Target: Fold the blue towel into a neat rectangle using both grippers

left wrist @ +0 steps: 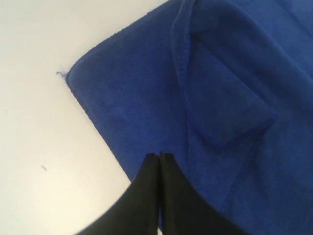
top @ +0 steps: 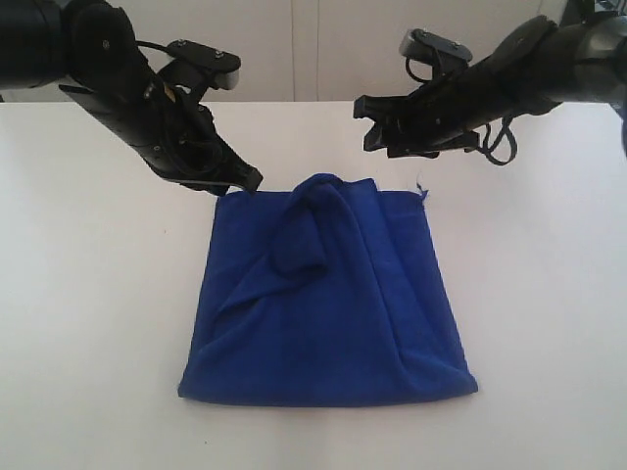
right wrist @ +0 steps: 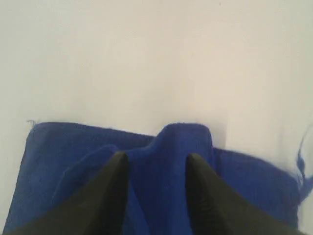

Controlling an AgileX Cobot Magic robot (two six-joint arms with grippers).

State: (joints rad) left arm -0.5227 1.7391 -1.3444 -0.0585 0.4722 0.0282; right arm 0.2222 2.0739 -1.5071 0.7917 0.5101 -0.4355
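In the upper left of the exterior view, the left gripper is seen slanting down to the upper left corner of the blue towel. Its fingers are pressed together, and whether cloth is pinched cannot be told. The towel is spread at the centre of the white table, with a rumpled fold raised at its upper edge. At the upper right, the right gripper is poised above the towel, apart from it, its fingers partly open. A thread loop is seen at the towel's upper right corner.
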